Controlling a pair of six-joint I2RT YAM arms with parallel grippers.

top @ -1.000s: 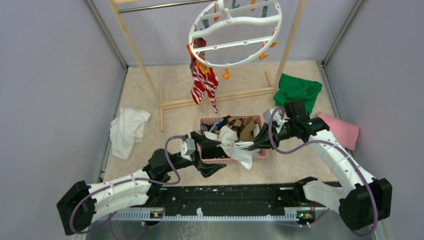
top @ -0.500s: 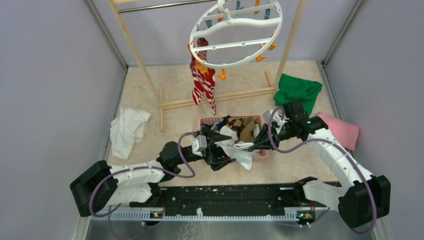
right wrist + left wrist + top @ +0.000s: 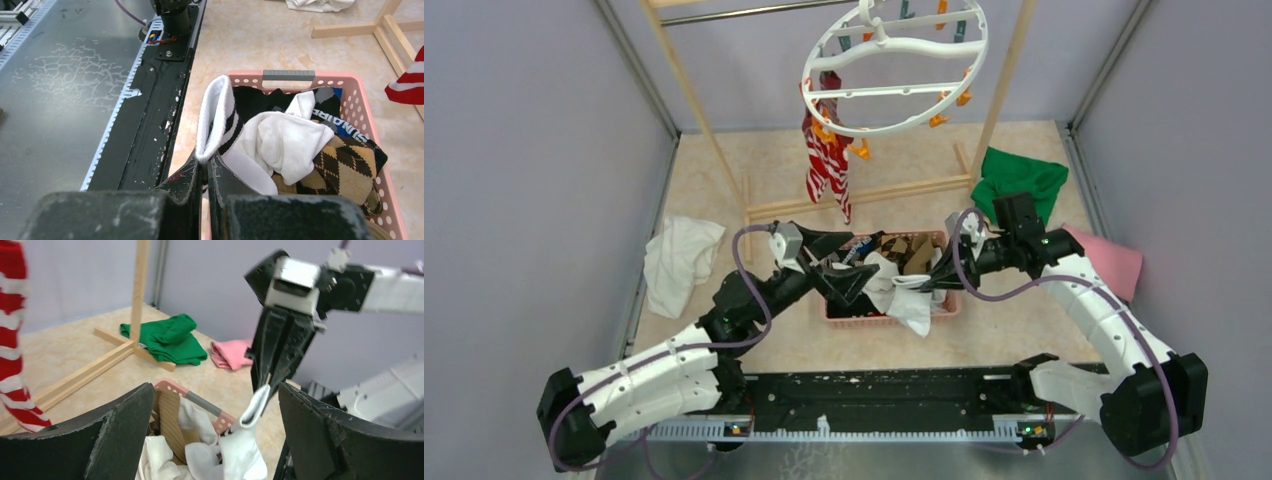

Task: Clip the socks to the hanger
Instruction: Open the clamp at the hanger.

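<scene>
The white round hanger (image 3: 894, 75) hangs from the rack's rail, with a red-and-white striped sock (image 3: 829, 165) clipped at its left; that sock also shows in the left wrist view (image 3: 12, 340). My right gripper (image 3: 931, 283) is shut on the cuff of a white sock with black bands (image 3: 215, 117) and holds it over the near right of the pink basket (image 3: 839, 312). My left gripper (image 3: 849, 270) is open and empty above the basket's left part, facing the held sock (image 3: 250, 440). A brown argyle sock (image 3: 345, 170) and other socks lie in the basket.
A green cloth (image 3: 1019, 180) and a pink cloth (image 3: 1109, 260) lie on the floor at the right, and a white cloth (image 3: 679, 260) at the left. The wooden rack's foot bar (image 3: 854, 198) runs behind the basket. Grey walls close in both sides.
My left arm has swung from the basket's near left corner up and back over its left part, jaws open. My right gripper has kept hold of the sock. The hanger has swayed slightly.
</scene>
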